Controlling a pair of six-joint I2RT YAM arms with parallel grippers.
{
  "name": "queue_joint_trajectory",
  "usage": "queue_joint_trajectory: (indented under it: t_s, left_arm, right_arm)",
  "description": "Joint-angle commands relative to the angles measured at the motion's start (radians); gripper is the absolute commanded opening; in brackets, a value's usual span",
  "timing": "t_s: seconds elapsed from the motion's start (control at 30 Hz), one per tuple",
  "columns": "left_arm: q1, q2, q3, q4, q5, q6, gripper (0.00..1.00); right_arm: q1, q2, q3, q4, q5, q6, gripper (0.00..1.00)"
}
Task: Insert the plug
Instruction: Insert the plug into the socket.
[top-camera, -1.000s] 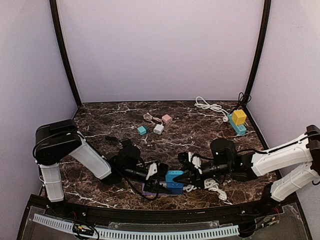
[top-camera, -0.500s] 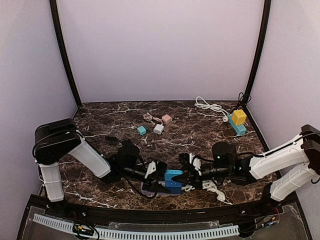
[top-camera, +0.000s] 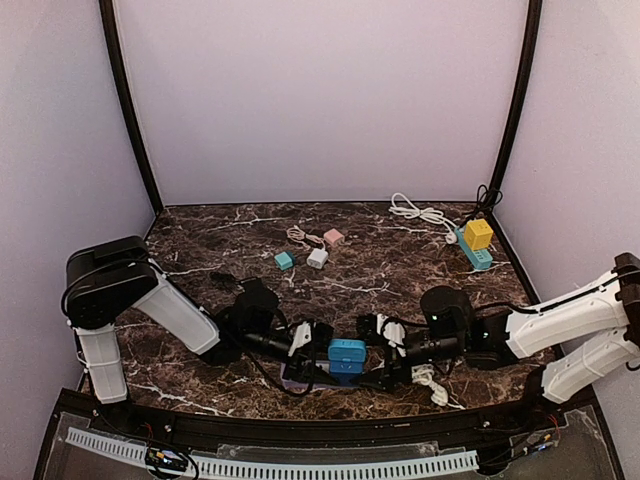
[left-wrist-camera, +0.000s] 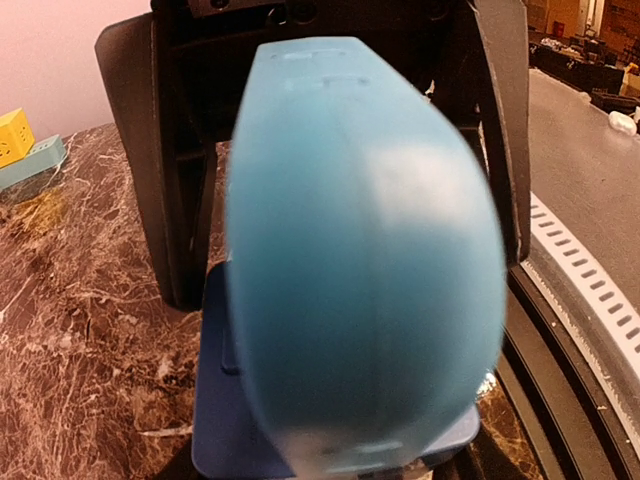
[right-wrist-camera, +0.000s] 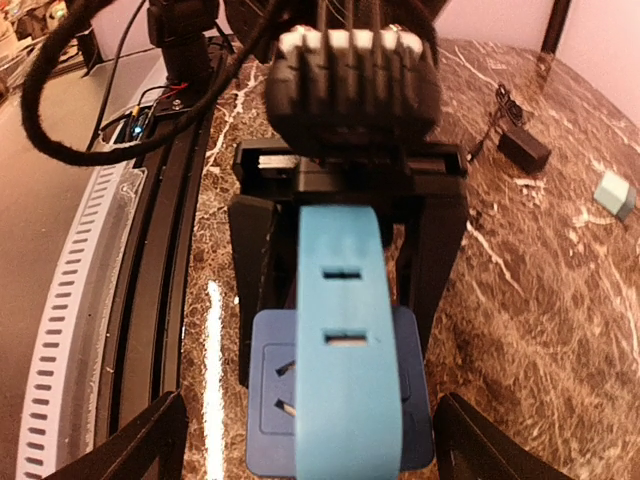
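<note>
My right gripper (top-camera: 375, 353) has just let go. A moment ago it was pinched tight on the light blue plug (top-camera: 347, 349). Now its fingers stand wide apart, one on each side of the plug and not touching it. In my right wrist view I can see both of my fingers far out at the bottom corners.

The plug does not fall over. It stands by itself on top of the dark blue socket block (right-wrist-camera: 270, 400), near the front edge of the table (top-camera: 400, 260). It looks like it sits about as high on the block as it did before.

My left gripper (top-camera: 315, 352) has not changed. Its two black fingers are on the two sides of the socket block and hold it in place.

I think this means the plug is in, because nothing holds it and it stays up. I cannot see the metal pins, so I cannot be sure they are pushed all the way down. I think the next thing is to pull my right arm back without bumping the plug.
</note>
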Motion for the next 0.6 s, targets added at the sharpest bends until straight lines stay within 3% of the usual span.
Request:
queue_joint_trajectory:
  t_s: [0.0, 0.37, 0.43, 0.47, 0.53, 0.57]
  left_arm:
    - [0.009, -0.011, -0.027, -0.120, -0.091, 0.040, 0.01]
    - [0.001, -0.015, -0.046, -0.123, -0.339, -0.112, 0.02]
    - [-0.010, -0.023, -0.068, -0.099, -0.332, -0.097, 0.31]
    - [-0.015, -0.030, -0.075, -0.078, -0.329, -0.087, 0.61]
    - [-0.017, -0.045, -0.087, -0.068, -0.329, -0.075, 0.93]
    - [-0.017, -0.051, -0.089, -0.070, -0.334, -0.069, 0.96]
  right_arm:
    - [-0.004, -0.048, -0.002, -0.169, 0.050, 0.029, 0.94]
    - [-0.043, -0.328, 0.000, -0.247, 0.223, 0.166, 0.99]
    - [-0.056, -0.362, 0.004, -0.257, 0.275, 0.200, 0.99]
    - [-0.062, -0.370, 0.013, -0.274, 0.307, 0.214, 0.99]
    - [-0.074, -0.370, 0.049, -0.321, 0.335, 0.236, 0.99]
    - [-0.078, -0.365, 0.066, -0.345, 0.340, 0.245, 0.99]
